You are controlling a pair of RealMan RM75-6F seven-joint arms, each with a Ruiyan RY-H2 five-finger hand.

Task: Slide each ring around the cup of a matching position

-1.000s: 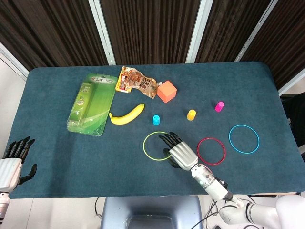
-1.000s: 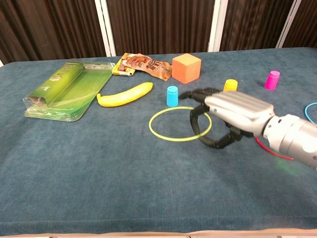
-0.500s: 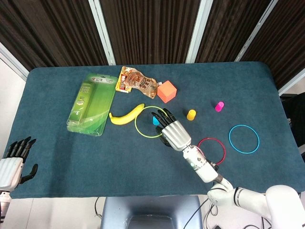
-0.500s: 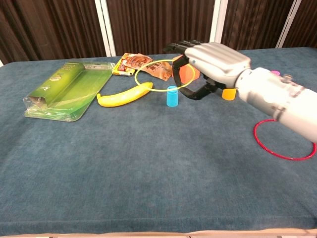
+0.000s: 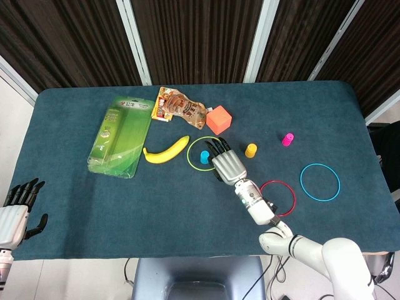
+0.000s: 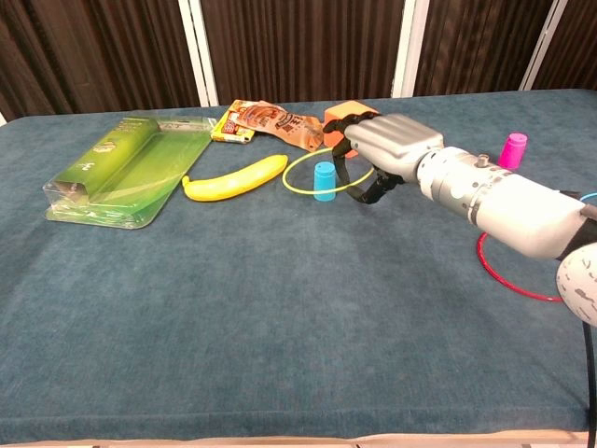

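Holding: your right hand (image 5: 226,165) has its fingers closed on the yellow-green ring (image 5: 201,160), gripping the ring's rim on the 3 o'clock side; in the chest view the hand (image 6: 384,149) shows dark fingers (image 6: 366,189) curled under the rim.
Ring position: the yellow-green ring (image 6: 328,175) now circles the blue cup (image 5: 204,156); whether it lies flat on the cloth or is tilted up at the held side, you cannot tell.
Blue cup: stands upright (image 6: 324,180) inside the ring, toward the centre.
Yellow cup: (image 5: 250,150) at 3 o'clock of your right hand, just beside it, no ring around it.
Magenta cup: (image 5: 287,139) further toward 3 o'clock, well apart from the hand.
Red ring: (image 5: 277,197) flat on the table at 5 o'clock of the yellow cup, partly crossed by your right forearm.
Blue ring: (image 5: 320,182) flat at 5 o'clock of the magenta cup.
Left hand: (image 5: 17,209) off the table edge at 8 o'clock, fingers apart, holding nothing.
Clutter: banana (image 5: 166,150) at 9 o'clock of the ring, near it; orange cube (image 5: 219,120) at 12 o'clock of the hand; green package (image 5: 120,135) and snack pouch (image 5: 180,107) toward 10 o'clock.
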